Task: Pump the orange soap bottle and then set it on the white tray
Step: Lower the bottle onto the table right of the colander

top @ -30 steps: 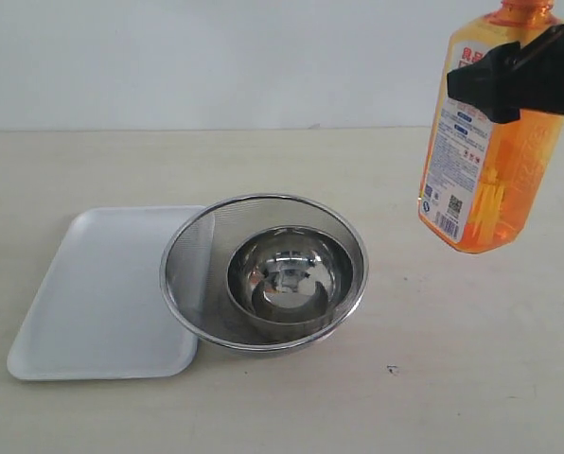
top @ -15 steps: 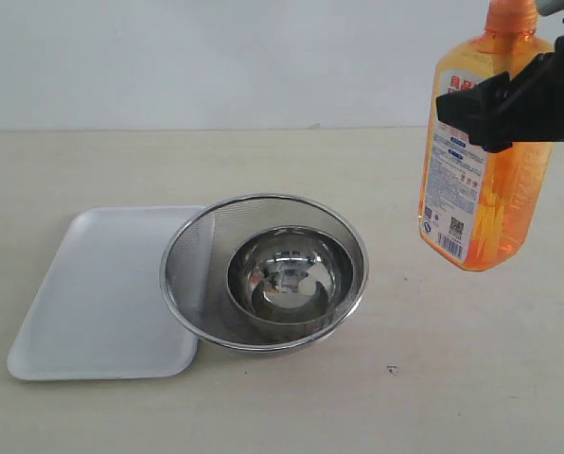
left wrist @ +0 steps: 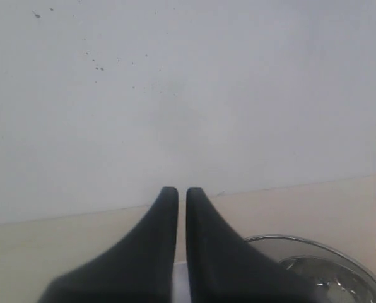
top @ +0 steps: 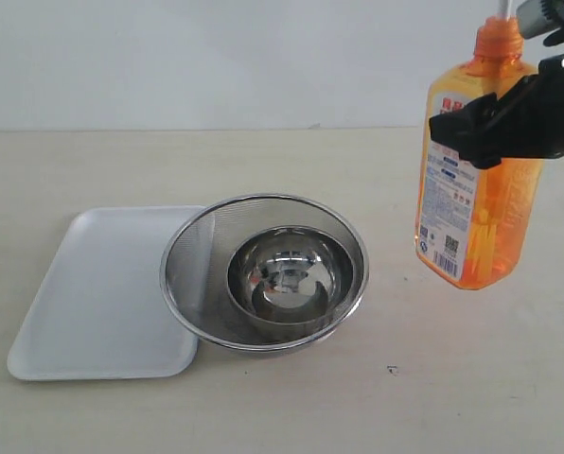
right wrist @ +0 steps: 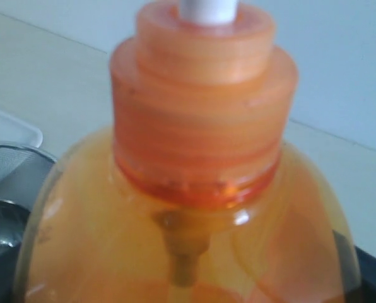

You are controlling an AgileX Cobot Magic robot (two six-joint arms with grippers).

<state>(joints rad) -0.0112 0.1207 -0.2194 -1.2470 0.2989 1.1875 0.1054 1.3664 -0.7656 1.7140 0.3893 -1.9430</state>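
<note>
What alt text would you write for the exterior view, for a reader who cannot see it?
The right claw grips an orange soap bottle, right of a mesh strainer holding a steel bowl; the strainer overlaps a white tray.

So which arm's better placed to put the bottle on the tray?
Right: the right pincer grips the orange soap bottle, held clear of the table; the left pincer is shut and empty.

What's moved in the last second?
The right claw has lowered the bottle and brought it more upright, still gripping it. The tray, strainer and bowl have not moved.
</note>
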